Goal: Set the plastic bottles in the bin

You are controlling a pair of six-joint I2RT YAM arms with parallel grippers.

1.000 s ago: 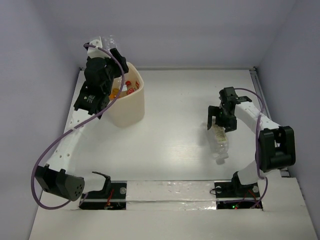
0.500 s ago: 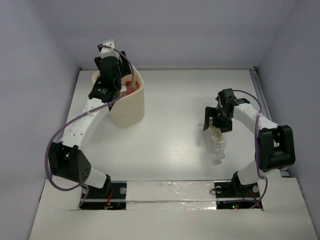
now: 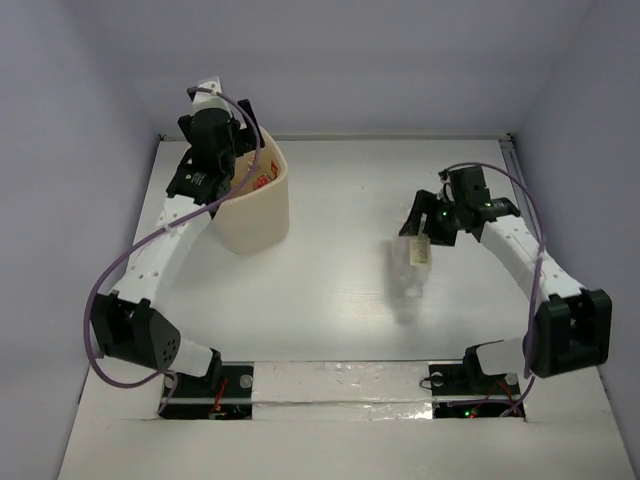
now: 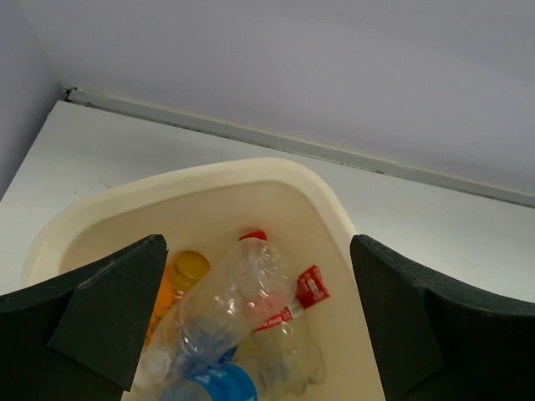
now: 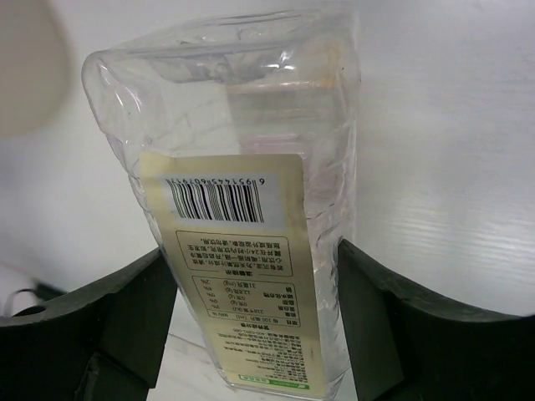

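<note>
Left hand (image 4: 257, 276): over the bin (image 4: 251, 167) mouth, pointing nearly level toward the back wall, fingers spread wide, holding nothing.

Bin sits at the far-left of the surface (image 3: 340, 300). Inside it, in the left wrist view:
- orange bottle (image 4: 180, 276) against the left wall
- clear red-cap bottle (image 4: 242, 284) lying diagonally mid-bin
- red-label bottle (image 4: 294, 334) just right of that, touching it
- blue bit (image 4: 217, 386) of another bottle at the near edge, mostly cut off by the frame

Right hand (image 3: 430, 225): well right of the bin, clamped on the square bottle (image 5: 242, 209), one finger on each side of it. Pale barcode label faces the wrist camera. In the top view the bottle hangs from the fingers toward the near side, with a soft shadow (image 3: 405, 305) on the surface apart from it, so it looks lifted clear of the surface. That bottle is outside the bin, with bare surface between it and the bin wall.
</note>
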